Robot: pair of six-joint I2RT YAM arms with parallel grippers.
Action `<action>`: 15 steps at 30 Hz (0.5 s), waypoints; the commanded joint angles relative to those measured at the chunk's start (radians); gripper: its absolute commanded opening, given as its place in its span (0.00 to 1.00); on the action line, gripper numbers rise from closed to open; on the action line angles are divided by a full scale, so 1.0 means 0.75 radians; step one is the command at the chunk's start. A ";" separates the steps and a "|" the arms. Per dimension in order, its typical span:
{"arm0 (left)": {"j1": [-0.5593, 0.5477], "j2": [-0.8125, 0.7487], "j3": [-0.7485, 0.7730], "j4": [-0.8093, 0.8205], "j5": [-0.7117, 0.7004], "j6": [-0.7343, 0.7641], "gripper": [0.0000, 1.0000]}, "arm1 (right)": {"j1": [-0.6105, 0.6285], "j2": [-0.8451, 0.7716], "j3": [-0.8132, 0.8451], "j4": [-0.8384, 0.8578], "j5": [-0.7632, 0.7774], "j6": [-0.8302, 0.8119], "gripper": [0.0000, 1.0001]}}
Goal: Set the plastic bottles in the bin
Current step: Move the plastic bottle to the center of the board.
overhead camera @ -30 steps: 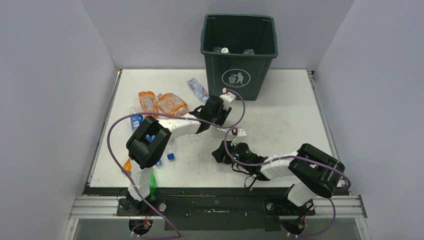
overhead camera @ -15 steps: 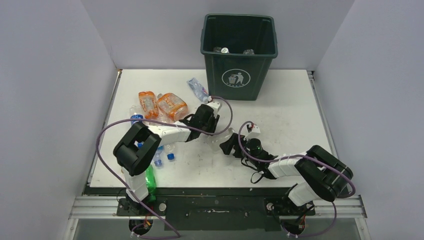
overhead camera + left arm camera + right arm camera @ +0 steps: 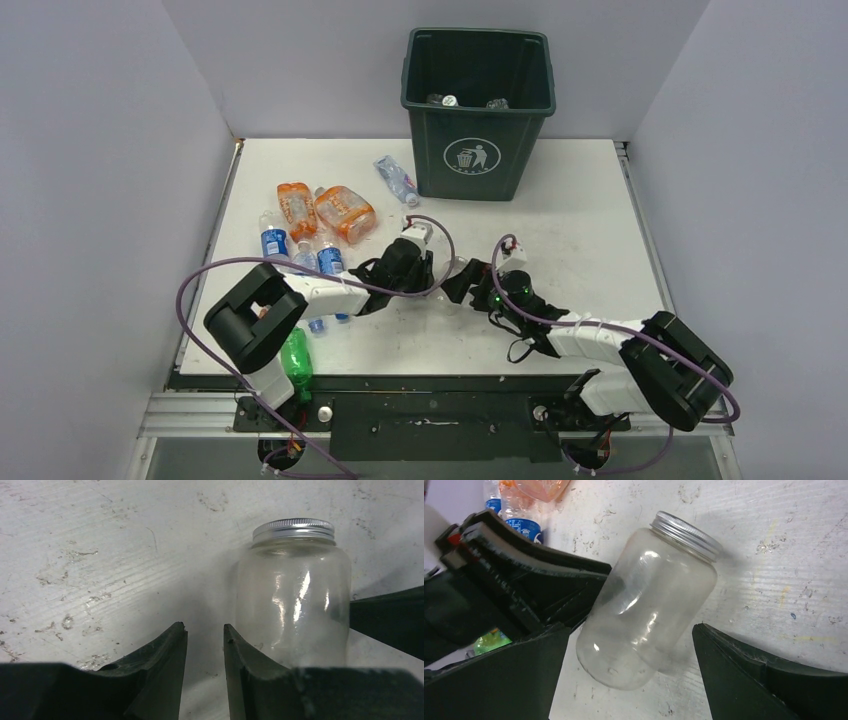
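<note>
Nearest my left base lies a green plastic bottle on the scuffed white table. At mid-table my two grippers meet around a clear glass jar with a silver screw lid. My right gripper stands wide apart with the jar between its fingers, and neither finger touches it. My left gripper is nearly together, a narrow gap with nothing in it; the jar sits just beside the finger on the right of my wrist view, partly hidden behind it. Beyond my left forearm lie clear plastic bottles with blue labels, and beyond them two crushed orange plastic bottles side by side. Farther on, one more clear crumpled bottle lies just beside the tall dark green square bin — it stands at the table's far edge, and a few bottle tops show inside.
</note>
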 commanded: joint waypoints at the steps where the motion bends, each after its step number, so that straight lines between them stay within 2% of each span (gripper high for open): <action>1: -0.039 -0.089 -0.030 0.172 -0.073 -0.094 0.31 | -0.005 0.038 0.164 -0.242 0.019 -0.026 1.00; 11: -0.094 -0.137 -0.109 0.287 -0.095 -0.141 0.31 | -0.001 0.234 0.283 -0.426 0.008 -0.068 0.98; 15: -0.106 -0.194 -0.154 0.291 -0.139 -0.154 0.31 | -0.001 0.285 0.268 -0.439 0.028 -0.096 0.86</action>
